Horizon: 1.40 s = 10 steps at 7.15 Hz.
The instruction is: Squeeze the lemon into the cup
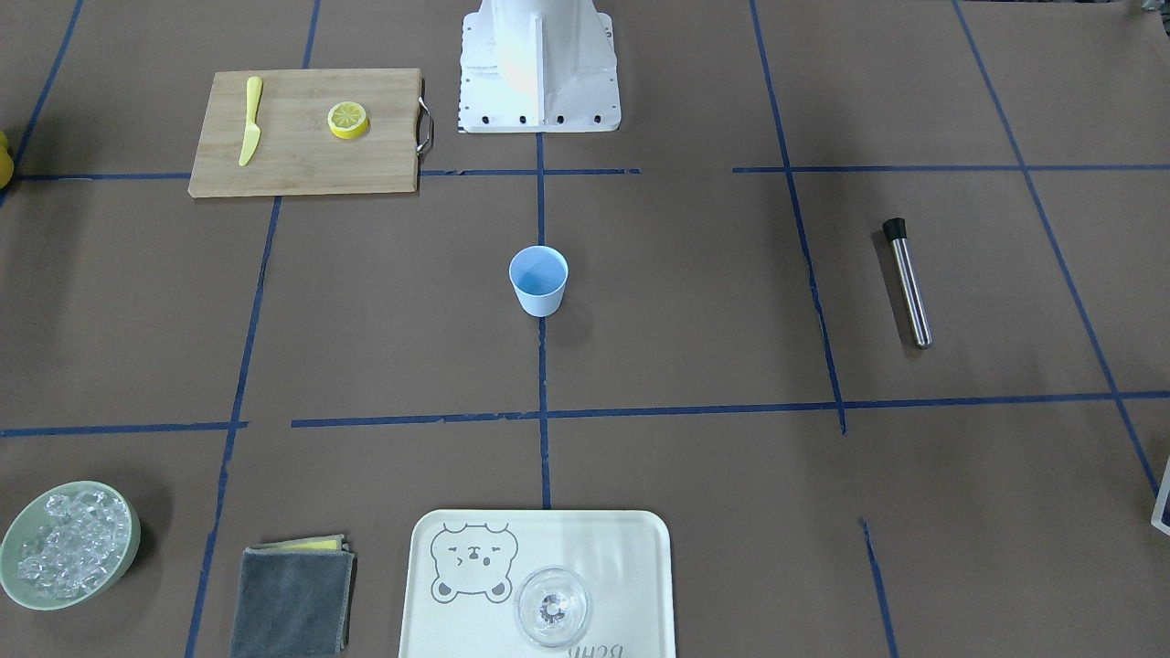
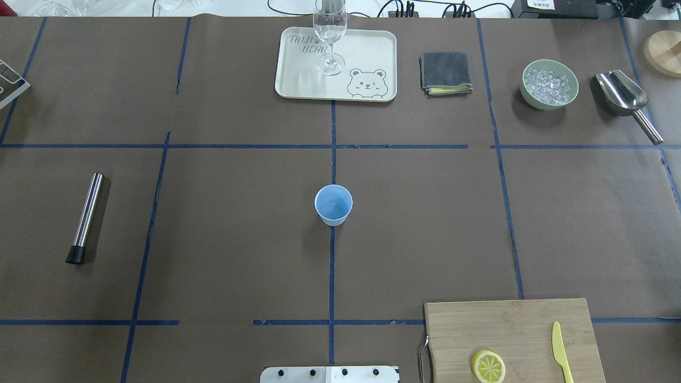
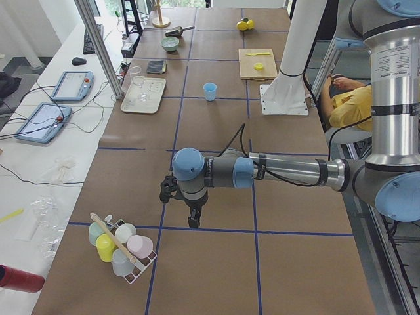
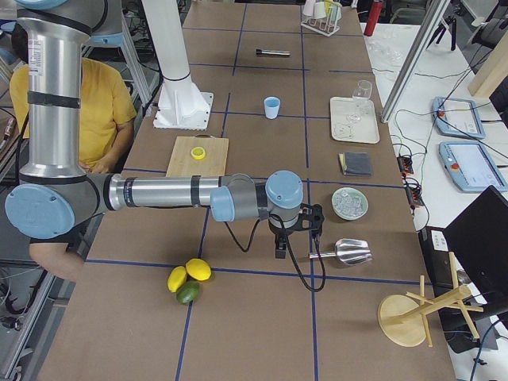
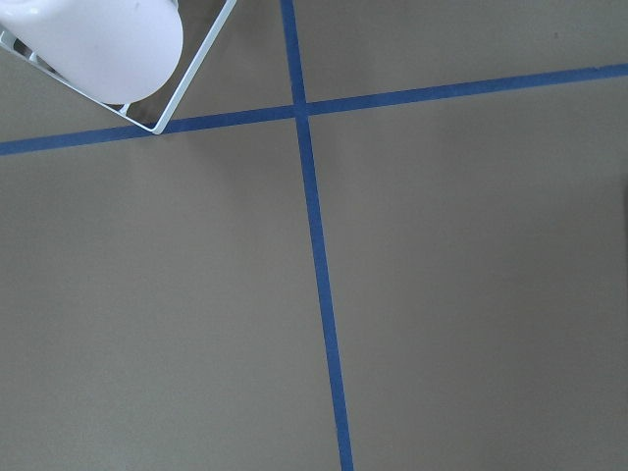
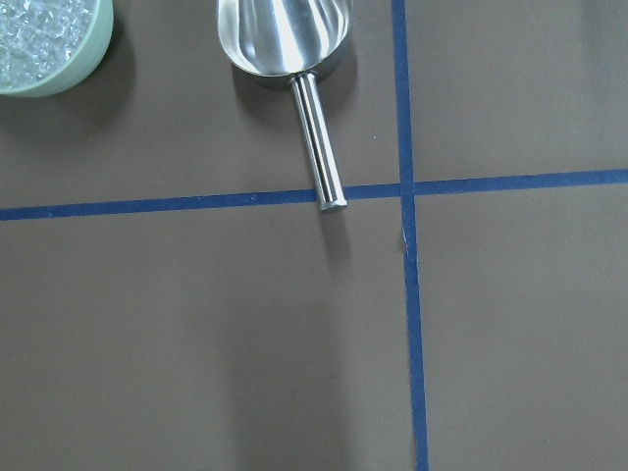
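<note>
The overhead view gives the lemon [image 2: 488,366] lying on the cutting board [image 2: 511,330] and the cup [image 2: 333,205] upright mid-table, well apart, whereas only the side views catch the left gripper [image 3: 193,220] and right gripper [image 4: 279,249], both open and empty.

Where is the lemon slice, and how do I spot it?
Find the wooden cutting board beside the robot's white base. Two yellow things lie on it. The lemon slice is the round one with a pale segmented face; the yellow knife is long and thin.

lemon [image 1: 348,120] slice flat, blue cup [image 1: 538,280] upright
</note>
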{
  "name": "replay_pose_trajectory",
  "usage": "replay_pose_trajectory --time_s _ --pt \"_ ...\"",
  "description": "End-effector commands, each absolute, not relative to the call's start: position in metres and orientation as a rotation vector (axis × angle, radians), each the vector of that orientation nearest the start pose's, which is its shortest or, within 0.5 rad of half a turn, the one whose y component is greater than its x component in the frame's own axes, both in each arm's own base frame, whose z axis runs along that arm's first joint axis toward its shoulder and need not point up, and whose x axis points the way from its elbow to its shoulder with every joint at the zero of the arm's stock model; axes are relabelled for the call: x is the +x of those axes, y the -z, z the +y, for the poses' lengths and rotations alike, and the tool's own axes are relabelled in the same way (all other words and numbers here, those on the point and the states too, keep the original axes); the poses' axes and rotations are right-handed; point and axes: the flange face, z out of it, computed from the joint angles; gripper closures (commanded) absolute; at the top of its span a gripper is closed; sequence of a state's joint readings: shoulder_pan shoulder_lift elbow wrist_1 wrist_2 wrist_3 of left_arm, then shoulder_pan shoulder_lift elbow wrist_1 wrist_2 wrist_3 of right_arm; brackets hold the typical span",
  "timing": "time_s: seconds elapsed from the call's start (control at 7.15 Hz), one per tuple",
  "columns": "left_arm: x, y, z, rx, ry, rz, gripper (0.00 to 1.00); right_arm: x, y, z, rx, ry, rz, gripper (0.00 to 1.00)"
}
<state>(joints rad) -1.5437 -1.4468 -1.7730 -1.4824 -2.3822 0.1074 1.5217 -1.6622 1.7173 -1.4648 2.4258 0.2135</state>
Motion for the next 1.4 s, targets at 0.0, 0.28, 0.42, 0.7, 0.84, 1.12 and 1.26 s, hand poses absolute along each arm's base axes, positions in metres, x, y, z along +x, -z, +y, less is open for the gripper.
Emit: replay_pose_trajectory --time_s 0.0,0.28,0.42,0.7,0.84,1.12,1.26 --pt "-0.059 -0.61 -0.444 0.026 -0.098 0.827 0.0 0.035 -0.618 -0.46 0.031 -0.085 -0.858 0.0" --pt "-0.065 -0.601 -0.446 0.025 -0.086 0.816 0.0 0.035 -0.621 -0.458 0.027 -0.087 -0.861 0.0" --pt "-0.065 -0.595 -0.446 0.036 -0.091 0.817 0.0 0.035 -0.62 -0.458 0.027 -0.09 -0.864 0.0" --pt "-0.065 -0.588 -0.445 0.048 -0.094 0.814 0.0 0.034 -0.619 -0.458 0.032 -0.082 -0.871 0.0" --pt "-0.066 -0.586 -0.443 0.053 -0.095 0.813 0.0 0.034 -0.618 -0.458 0.035 -0.08 -0.875 0.0" --pt "-0.066 -0.589 -0.44 0.053 -0.098 0.812 0.0 0.033 -0.614 -0.459 0.041 -0.073 -0.887 0.0" --pt "-0.066 -0.585 -0.44 0.062 -0.102 0.811 0.0 0.032 -0.608 -0.459 0.048 -0.067 -0.902 0.0"
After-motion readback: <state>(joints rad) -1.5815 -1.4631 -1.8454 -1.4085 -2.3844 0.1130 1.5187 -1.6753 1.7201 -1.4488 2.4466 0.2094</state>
